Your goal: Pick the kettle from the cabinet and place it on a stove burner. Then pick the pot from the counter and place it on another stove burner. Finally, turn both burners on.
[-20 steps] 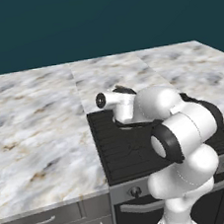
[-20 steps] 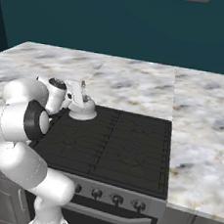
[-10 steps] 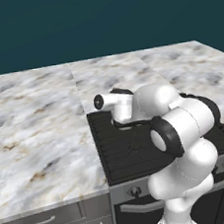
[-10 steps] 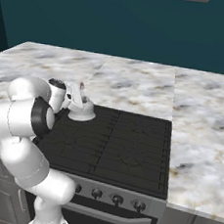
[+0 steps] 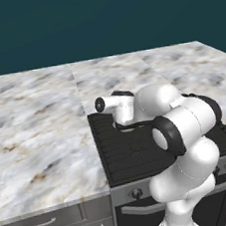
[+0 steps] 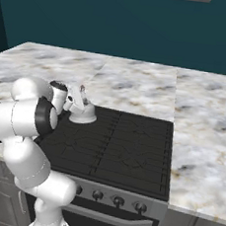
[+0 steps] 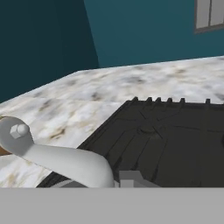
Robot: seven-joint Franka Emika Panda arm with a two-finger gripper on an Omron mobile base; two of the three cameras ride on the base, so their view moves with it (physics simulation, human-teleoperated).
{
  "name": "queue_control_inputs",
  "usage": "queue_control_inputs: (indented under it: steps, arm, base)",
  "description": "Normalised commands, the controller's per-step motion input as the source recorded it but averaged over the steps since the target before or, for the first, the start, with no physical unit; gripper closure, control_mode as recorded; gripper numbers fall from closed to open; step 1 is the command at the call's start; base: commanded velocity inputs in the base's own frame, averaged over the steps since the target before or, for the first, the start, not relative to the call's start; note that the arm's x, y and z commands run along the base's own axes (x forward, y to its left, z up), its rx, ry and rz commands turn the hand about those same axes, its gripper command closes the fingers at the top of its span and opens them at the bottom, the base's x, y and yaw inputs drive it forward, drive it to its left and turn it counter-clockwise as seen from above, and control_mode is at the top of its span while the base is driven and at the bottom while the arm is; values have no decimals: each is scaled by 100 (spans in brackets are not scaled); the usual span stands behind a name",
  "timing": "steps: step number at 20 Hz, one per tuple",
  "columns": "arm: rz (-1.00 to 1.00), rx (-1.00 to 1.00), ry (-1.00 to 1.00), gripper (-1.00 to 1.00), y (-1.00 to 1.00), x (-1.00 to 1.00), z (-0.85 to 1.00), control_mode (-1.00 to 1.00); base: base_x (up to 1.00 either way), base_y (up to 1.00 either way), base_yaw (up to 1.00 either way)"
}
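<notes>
The claw (image 6: pixel 77 97) is closed on the kettle's (image 6: pixel 83 112) broad whitish handle, jaws drawn narrow. The kettle sits on the stove burner (image 6: pixel 86 127) at the rear left corner of the black cooktop (seen from the right base view), close beside the marble desk (image 6: pixel 138 83).

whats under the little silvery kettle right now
The small rounded silvery-white kettle sits over the black grid grate of the rear-left burner on the grey stove. Its base covers the grate directly beneath, so contact cannot be confirmed.
</notes>
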Motion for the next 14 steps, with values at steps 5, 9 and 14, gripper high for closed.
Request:
queue_control_inputs:
  steps: [5, 9, 14]
  arm:
    - [0, 0, -10, 100, 0, 14, -22, -100]
    - [0, 0, -11, 100, 0, 21, -24, -100]
    - [1, 0, -13, 100, 0, 21, -27, -100]
  base:
    - [0, 0, 0]
    - [0, 0, 0]
    - [0, 0, 0]
